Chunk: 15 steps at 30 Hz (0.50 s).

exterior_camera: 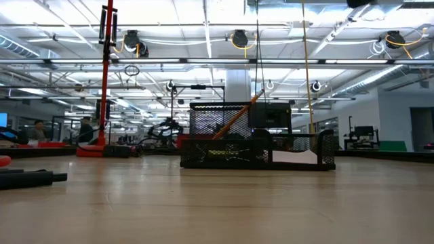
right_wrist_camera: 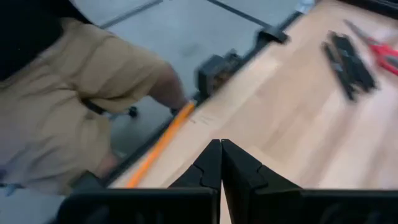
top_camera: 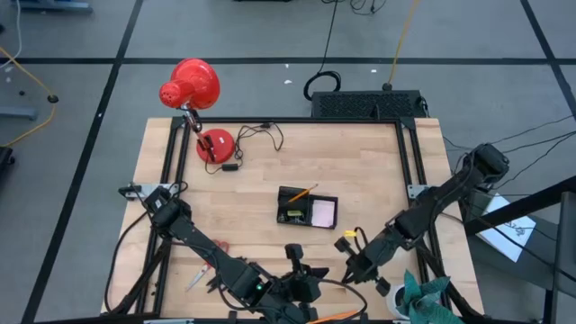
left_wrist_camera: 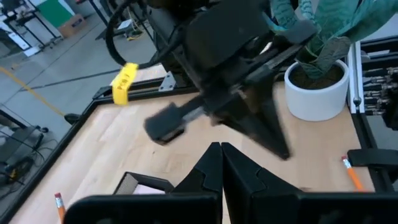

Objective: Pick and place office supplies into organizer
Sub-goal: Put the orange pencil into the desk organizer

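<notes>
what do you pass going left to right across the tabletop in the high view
red scissors → red desk lamp base → left gripper → black organizer → right gripper → white pot with a green plant

Both arms reach well above the table's near part, jaws shut.

Grey floor (top_camera: 81, 36) w/ dark tape lines. Wood table (top_camera: 360, 162), black frame. Red lamp (top_camera: 191, 85) at far-left corner. Open hall behind: ceiling strip lights (exterior_camera: 203, 13), pipes, benches, people at left.
</notes>
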Tool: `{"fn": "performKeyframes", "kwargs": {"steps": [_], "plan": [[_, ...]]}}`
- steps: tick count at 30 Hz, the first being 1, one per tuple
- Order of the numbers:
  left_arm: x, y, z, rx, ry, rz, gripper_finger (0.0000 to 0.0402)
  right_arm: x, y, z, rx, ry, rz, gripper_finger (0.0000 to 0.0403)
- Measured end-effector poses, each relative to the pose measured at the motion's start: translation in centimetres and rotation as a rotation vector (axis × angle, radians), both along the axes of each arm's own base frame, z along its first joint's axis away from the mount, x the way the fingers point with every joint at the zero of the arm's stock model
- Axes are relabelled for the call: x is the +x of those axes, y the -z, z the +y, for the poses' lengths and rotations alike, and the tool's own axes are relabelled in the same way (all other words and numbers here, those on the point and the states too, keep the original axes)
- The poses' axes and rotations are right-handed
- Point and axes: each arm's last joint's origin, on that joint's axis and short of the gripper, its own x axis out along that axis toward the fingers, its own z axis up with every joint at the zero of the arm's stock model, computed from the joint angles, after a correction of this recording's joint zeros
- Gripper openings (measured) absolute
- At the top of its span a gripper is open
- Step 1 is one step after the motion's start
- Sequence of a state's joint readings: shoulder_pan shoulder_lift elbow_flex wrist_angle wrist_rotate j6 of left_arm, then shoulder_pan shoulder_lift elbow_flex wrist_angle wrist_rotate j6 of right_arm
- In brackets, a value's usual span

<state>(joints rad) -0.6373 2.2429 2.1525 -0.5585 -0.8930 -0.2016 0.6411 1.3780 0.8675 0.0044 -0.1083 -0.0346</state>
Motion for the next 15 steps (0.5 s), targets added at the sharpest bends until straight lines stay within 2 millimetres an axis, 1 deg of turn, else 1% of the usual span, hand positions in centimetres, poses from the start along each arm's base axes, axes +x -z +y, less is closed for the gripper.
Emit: {"fn": "performKeyframes", "kwargs": {"steps": [3,8,11,15], "plan": [[-0.1,0.0,0.0,0.027,-0.017,-0.005,0.0007,0.6,0.2,1.1,0.008,-0.033,0.026,0.0],[-0.5,0.0,0.0,0.119,-0.086,-0.011,0.0006,1.3,1.0,3.9,-0.031,-0.086,0.079,0.0],[-1.8,-0.9,0.2,0.147,-0.162,-0.027,0.0004,1.1,1.3,5.3,-0.045,-0.12,0.098,0.0],[-4.5,-3.3,1.2,0.152,-0.255,-0.06,0.0003,0.8,2.3,6.8,-0.062,-0.155,0.123,0.0]]}}
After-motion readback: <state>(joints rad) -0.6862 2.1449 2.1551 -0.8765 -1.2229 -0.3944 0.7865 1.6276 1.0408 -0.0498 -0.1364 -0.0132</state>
